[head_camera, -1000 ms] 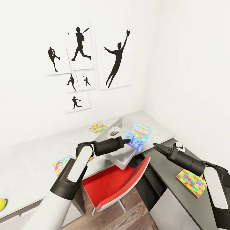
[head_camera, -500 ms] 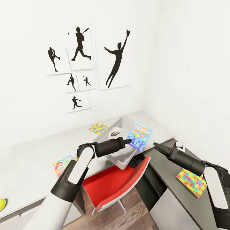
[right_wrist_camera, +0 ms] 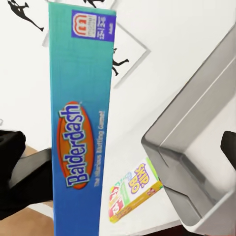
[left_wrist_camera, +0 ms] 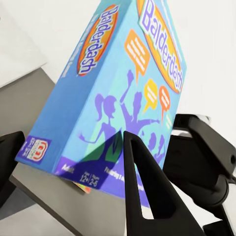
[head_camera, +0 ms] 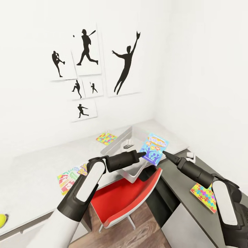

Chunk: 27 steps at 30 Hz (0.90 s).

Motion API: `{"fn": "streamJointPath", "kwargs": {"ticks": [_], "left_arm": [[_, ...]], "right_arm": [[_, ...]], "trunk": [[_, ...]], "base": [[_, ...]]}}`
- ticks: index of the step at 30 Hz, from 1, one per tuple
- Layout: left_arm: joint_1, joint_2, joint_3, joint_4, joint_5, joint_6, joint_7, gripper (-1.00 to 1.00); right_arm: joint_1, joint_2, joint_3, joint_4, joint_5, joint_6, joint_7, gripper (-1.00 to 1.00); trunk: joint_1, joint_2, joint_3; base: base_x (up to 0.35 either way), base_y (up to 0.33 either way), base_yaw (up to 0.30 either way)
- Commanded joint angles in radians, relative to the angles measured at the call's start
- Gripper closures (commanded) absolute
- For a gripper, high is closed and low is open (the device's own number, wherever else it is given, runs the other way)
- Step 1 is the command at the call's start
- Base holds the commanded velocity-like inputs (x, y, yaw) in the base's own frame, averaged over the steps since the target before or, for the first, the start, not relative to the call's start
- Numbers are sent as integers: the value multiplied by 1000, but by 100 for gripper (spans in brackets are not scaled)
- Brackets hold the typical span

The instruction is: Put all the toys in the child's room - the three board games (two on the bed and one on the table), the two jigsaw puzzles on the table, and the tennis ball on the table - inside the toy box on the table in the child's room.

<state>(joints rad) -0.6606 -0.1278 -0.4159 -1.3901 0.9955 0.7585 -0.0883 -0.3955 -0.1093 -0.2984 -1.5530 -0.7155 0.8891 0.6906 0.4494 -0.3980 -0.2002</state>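
Note:
My left gripper [head_camera: 142, 154] is shut on the lower edge of the blue Balderdash board game [head_camera: 155, 148], holding it tilted over the near right corner of the pale grey toy box [head_camera: 116, 142]. In the left wrist view one of the fingers [left_wrist_camera: 142, 196] lies across the printed face of the board game [left_wrist_camera: 123, 88]. My right gripper [head_camera: 164, 153] is open, with its tips right beside the box's lower right edge. The Skip-Bo game [head_camera: 70, 174] lies on the table [head_camera: 38, 162]. One jigsaw puzzle [head_camera: 106, 138] sits behind the toy box, another [head_camera: 204, 196] on the dark cabinet top. The tennis ball [head_camera: 2, 220] rests at the far left.
A red-seated chair [head_camera: 125, 196] is tucked under the table below both arms. The white wall with black baseball pictures [head_camera: 86, 69] stands close behind the table, and a second wall closes the corner on the right. Wood-plank floor [head_camera: 137, 234] shows beneath the chair.
My left gripper has carried the blue board game a little to the right. My right gripper has moved up and left, from clear of the box to right beside its edge.

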Motion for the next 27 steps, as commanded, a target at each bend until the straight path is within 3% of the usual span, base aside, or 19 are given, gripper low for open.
{"fn": "streamJointPath", "kwargs": {"ticks": [1, 27], "left_arm": [[-1, -1, -2, 0, -3, 2, -4, 100], [-1, -13, -15, 6, -4, -5, 5, 100]], "right_arm": [[-1, 3, -1, 0, 0, -1, 1, -100], [3, 16, 15, -1, -1, -25, -5, -100]], "trunk": [[1, -2, -2], [1, -2, -2]], "base": [[0, 0, 0], [0, 0, 0]]}}
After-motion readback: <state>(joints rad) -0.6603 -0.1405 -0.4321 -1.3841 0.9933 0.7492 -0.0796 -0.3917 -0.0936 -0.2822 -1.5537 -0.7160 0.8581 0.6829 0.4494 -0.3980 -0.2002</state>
